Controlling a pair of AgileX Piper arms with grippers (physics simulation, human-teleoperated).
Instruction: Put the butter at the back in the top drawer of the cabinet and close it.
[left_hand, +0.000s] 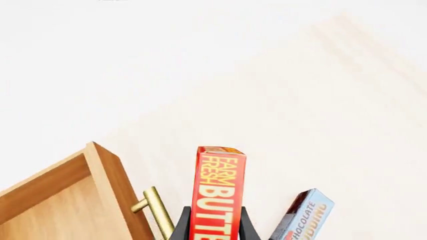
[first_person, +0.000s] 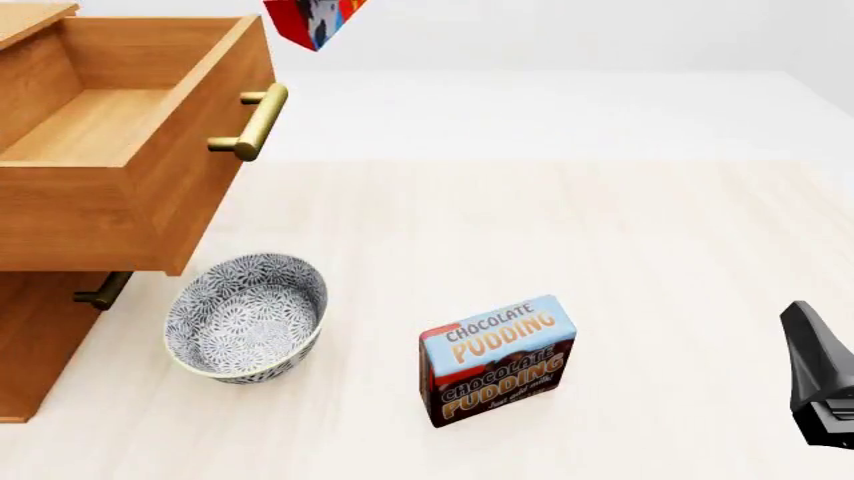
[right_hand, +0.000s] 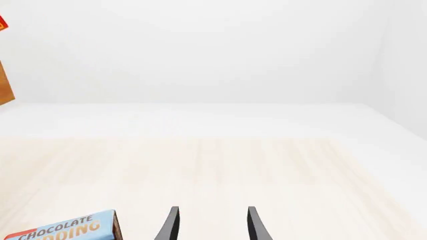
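The red butter (left_hand: 218, 197) box is held upright between the dark fingers of my left gripper (left_hand: 214, 225), which is shut on it. In the front view the butter (first_person: 312, 20) hangs high at the top edge, just right of the top drawer (first_person: 127, 140); the gripper itself is out of frame there. The drawer is pulled out of the brown cabinet (first_person: 34, 340), its light-wood inside bare, its brass handle (first_person: 254, 122) facing right. My right gripper (right_hand: 210, 225) is open and holds nothing, low at the right edge (first_person: 821, 375).
A patterned grey bowl (first_person: 247, 315) sits on the table in front of the cabinet. The Chocolate Pudding box (first_person: 498, 358) stands to its right, also seen beside the butter (left_hand: 303, 217) and near my right fingers (right_hand: 63, 230). A lower drawer handle (first_person: 100, 290) pokes out under the open drawer.
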